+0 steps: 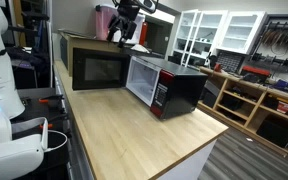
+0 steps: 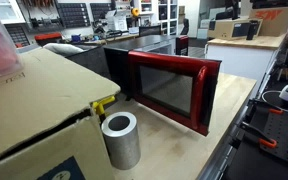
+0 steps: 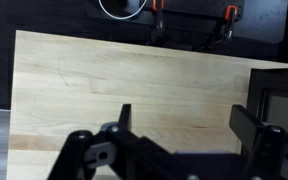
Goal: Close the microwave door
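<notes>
The microwave (image 1: 179, 92) stands on the wooden table, black-cased, with a red control panel and a pale interior showing. The microwave door (image 1: 97, 68) is swung wide open, its black-framed inner face visible in an exterior view; its red outer face with dark window (image 2: 169, 88) shows in an exterior view. My gripper (image 1: 123, 38) hangs above and behind the door, apart from it. In the wrist view the gripper (image 3: 184, 125) is open and empty, over bare wood, with a dark edge (image 3: 281, 100) at the right.
A brown cardboard box (image 1: 84, 40) stands behind the door and fills the near left in an exterior view (image 2: 34, 100). A grey metal cylinder (image 2: 119, 140) stands beside it. White cabinets (image 1: 216, 30) are at the back. Orange-handled clamps (image 3: 227, 14) grip the black board beside the table.
</notes>
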